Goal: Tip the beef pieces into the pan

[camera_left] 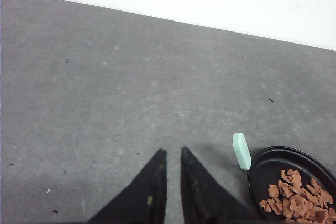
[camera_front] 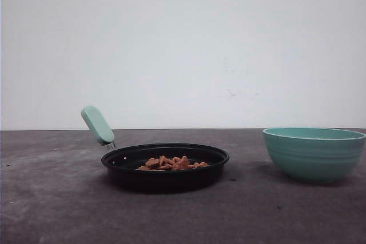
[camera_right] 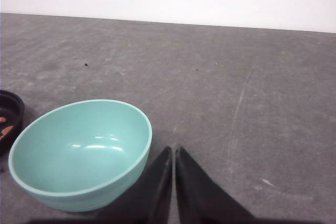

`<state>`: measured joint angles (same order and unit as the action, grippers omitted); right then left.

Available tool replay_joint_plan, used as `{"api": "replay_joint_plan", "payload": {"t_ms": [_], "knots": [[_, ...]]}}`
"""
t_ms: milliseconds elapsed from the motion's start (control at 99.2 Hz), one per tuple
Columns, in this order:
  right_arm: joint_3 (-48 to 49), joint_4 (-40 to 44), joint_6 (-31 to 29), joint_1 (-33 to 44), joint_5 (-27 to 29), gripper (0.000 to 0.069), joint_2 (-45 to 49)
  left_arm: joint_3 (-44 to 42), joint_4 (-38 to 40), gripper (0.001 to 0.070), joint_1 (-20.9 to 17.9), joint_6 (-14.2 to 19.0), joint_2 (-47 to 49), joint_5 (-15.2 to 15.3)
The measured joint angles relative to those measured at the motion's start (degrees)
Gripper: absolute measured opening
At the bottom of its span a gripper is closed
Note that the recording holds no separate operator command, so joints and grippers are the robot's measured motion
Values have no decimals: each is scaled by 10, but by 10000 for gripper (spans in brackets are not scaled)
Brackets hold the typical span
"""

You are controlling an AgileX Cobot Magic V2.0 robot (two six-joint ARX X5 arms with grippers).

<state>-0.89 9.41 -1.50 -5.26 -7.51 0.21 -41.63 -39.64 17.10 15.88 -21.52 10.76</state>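
Note:
The black pan [camera_front: 166, 178] sits at the table's middle, its mint-green handle [camera_front: 97, 124] rising toward the back left. The beef pieces [camera_front: 171, 163] lie heaped inside it. In the left wrist view the pan [camera_left: 262, 167] and beef pieces [camera_left: 296, 199] lie beside my left gripper [camera_left: 173, 150], which hovers over bare table, closed to a narrow slit with nothing in it. My right gripper [camera_right: 173, 148] is shut and empty, close beside the teal bowl [camera_right: 79, 150] without touching it. The pan's rim [camera_right: 13, 111] shows to the left of the bowl.
The teal ribbed bowl [camera_front: 314, 155] stands upright and empty at the right, a short gap from the pan. A white wall closes off the table's far edge. Grey tabletop stretches in front of the pan and to its left.

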Motion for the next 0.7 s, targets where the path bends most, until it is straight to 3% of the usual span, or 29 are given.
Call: {"api": "replay_joint_plan", "payload": {"t_ms": [555,696], "knots": [[0,0,0,0,0,11,0,1,1,22,-14,-10,38,9],[0,0,0,0,0,11,0,73,89,22,-49,-28,105,15]]}}
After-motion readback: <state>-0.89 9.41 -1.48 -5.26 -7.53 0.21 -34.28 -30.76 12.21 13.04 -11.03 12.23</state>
